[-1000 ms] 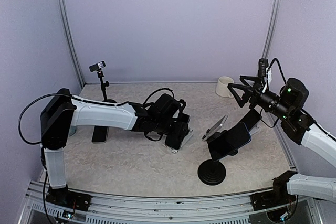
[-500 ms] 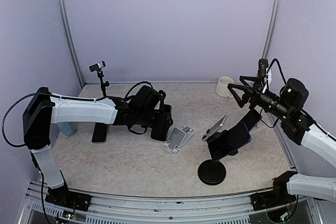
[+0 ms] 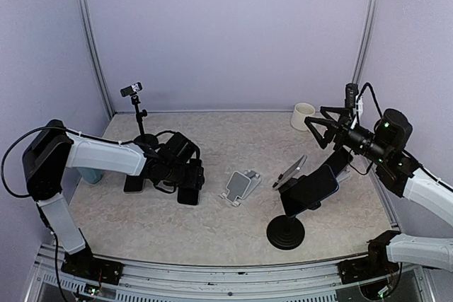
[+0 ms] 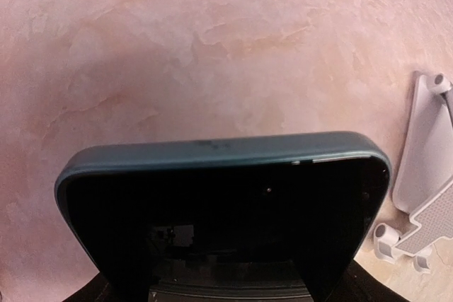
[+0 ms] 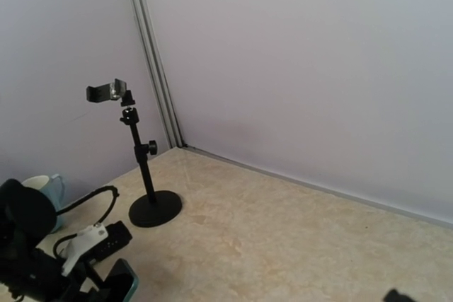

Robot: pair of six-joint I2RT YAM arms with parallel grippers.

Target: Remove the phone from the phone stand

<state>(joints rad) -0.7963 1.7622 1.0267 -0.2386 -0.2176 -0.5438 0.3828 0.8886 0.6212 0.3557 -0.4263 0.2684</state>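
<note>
My left gripper (image 3: 187, 183) is shut on a dark phone in a teal case (image 3: 190, 194), held low over the table left of the white folding phone stand (image 3: 239, 187). The stand holds nothing. In the left wrist view the phone (image 4: 226, 210) fills the lower frame and hides my fingers, with the white stand (image 4: 425, 167) at the right edge. The phone's teal corner also shows in the right wrist view (image 5: 122, 285). My right gripper (image 3: 320, 124) is open and empty, raised at the right, pointing left.
A black round-base stand (image 3: 285, 233) carries another dark phone (image 3: 311, 187) at front right, with a grey tilted holder (image 3: 291, 170) behind it. A thin black clamp stand (image 3: 136, 114) is at back left. A white cup (image 3: 304, 114), a teal mug (image 3: 88, 173) and a flat dark phone (image 3: 134, 180) are also there.
My left gripper has moved left, away from the white stand, carrying the phone with it. The white stand stays in place without a phone. The right arm has barely moved.
</note>
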